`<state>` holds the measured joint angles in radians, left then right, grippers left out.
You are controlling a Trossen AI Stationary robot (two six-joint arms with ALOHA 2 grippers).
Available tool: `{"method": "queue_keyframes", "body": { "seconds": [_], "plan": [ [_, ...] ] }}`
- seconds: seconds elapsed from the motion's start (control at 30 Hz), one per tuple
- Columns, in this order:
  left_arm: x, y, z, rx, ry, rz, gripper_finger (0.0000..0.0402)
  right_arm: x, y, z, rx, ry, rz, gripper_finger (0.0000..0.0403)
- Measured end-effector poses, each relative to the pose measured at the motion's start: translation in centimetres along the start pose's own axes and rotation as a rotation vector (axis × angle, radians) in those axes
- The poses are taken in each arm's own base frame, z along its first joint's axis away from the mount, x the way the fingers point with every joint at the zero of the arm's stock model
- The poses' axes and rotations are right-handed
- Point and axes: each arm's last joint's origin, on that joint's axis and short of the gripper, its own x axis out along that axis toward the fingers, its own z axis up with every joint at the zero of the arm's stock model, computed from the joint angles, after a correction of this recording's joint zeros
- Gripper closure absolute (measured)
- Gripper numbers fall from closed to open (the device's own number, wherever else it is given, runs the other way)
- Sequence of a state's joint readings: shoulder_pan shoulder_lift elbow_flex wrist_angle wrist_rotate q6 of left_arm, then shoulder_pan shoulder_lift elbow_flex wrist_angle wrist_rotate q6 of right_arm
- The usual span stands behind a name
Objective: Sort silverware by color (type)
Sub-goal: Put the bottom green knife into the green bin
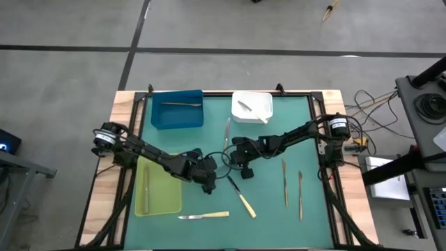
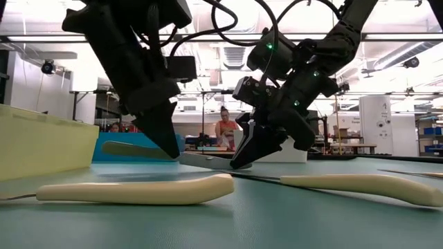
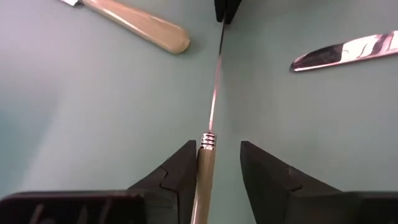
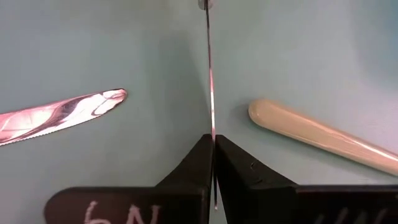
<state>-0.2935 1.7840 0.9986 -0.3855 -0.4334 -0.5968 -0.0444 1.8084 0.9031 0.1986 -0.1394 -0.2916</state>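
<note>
Smooth cream handle [image 2: 135, 190]; right hand [image 4: 213, 149] pinches thin steel blade [image 4: 210, 81].

We see two dark, jointed arms, the left arm [image 1: 150, 159] and the right arm [image 1: 293, 136], each with a round silver-capped joint near its base and looped black cables [image 2: 239, 21] along it. The right arm shows small green lights [image 2: 268, 47]. The right gripper [image 4: 213, 163] has black wedge-shaped fingers and white handwritten marks [image 4: 115, 213], perhaps letters, on its body.
</note>
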Motion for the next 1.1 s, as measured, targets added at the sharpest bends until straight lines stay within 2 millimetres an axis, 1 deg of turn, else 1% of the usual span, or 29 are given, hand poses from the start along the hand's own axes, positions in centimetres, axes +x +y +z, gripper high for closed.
{"method": "queue_keyframes", "body": {
  "seconds": [0.17, 0.37, 0.6, 0.97, 1.1],
  "plan": [
    [0.2, 0.3, -0.1, 0.018, -0.008, 0.028, 0.0309, 0.0, 0.0, 0.0, -0.004, 0.0, 0.0, 0.0395],
    [0.3, 0.4, -0.2, 0.02, -0.018, 0.05, 0.0313, 0.0, 0.0, 0.0, -0.005, 0.001, 0.0, 0.0395],
    [0.6, 0.4, -0.4, 0.024, -0.05, 0.038, 0.0313, 0.0, 0.0, 0.0, -0.004, 0.002, 0.0, 0.0394],
    [1.0, 0.8, -1.4, -0.004, -0.032, 0.051, 0.0327, 0.0, 0.0, 0.0, -0.005, 0.004, 0.0, 0.0394],
    [1.1, 0.7, -1.1, -0.007, -0.065, 0.041, 0.0325, 0.0, 0.0, 0.0, -0.005, 0.003, -0.001, 0.0394]
  ]
}}
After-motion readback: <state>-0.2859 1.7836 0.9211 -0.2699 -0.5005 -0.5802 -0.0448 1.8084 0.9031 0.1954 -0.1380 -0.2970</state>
